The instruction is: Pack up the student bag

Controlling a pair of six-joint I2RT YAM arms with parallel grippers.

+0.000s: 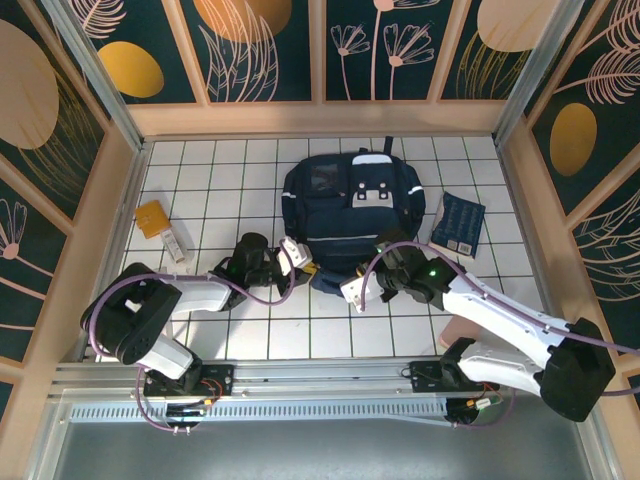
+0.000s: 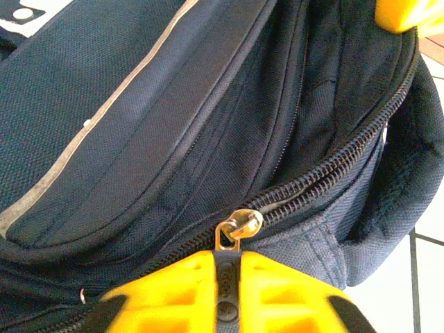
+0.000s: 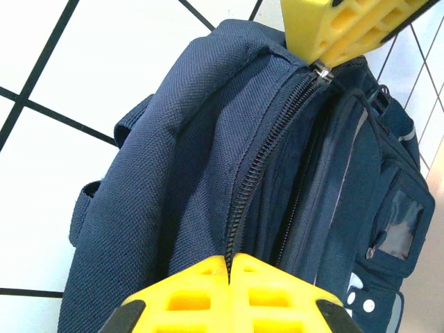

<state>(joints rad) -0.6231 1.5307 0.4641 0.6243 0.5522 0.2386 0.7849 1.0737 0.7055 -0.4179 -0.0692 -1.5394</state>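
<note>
A navy student bag (image 1: 350, 205) of coarse woven fabric, trimmed with pale reflective strips, lies at the middle of the white tiled table (image 1: 250, 335), its near end between the two arms. The left gripper (image 2: 227, 267) presses its blocky yellow plastic fingers together on the black zipper pull (image 2: 227, 281), just below the brassy metal slider (image 2: 238, 227), with the toothed zipper track gaping beyond. The right gripper (image 3: 229, 267), fingers likewise squeezed together, pinches the bag's zipper edge.
</note>
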